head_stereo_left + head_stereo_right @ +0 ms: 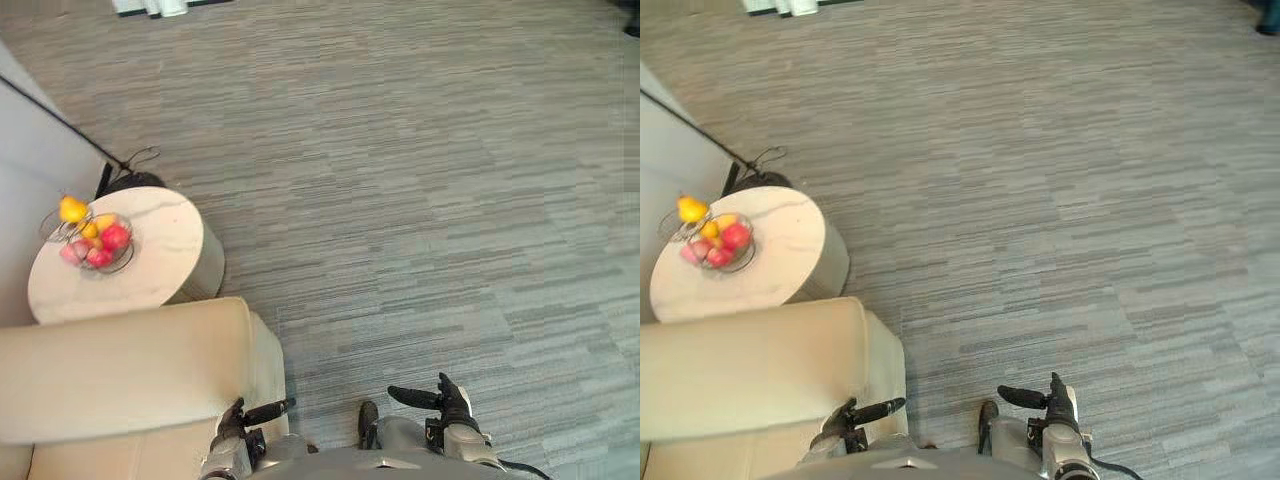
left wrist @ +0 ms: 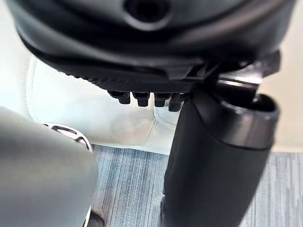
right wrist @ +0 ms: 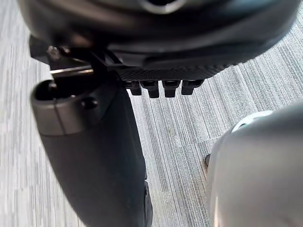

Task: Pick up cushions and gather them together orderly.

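Far left: round side table (image 1: 165, 240) w/ wire fruit basket (image 1: 92, 240) near its left edge, fruit piled inside. Just below, cream sofa arm (image 1: 120, 365), close beside the table, maybe touching, cannot tell. Next, left hand (image 1: 240, 420), low, right at the sofa arm's corner, fingers relaxed & apart, holding nothing. Middle to right: bare grey carpet (image 1: 420, 200). Right hand (image 1: 452, 408) low over the carpet, well apart from furniture, fingers loose & spread, thumb stuck out, also nothing in it. Cushions: cannot tell where from here, so task judged at the very start, approx. search phase. Risks: turning toward sofa w/ left hand so near the arm, could snag or scrape on the upholstery. Stepping left too wide, could knock the table, tip the basket, send fruit rolling. Heading out over open carpet, prob. a wasted move, cushions more likely on the sofa side.
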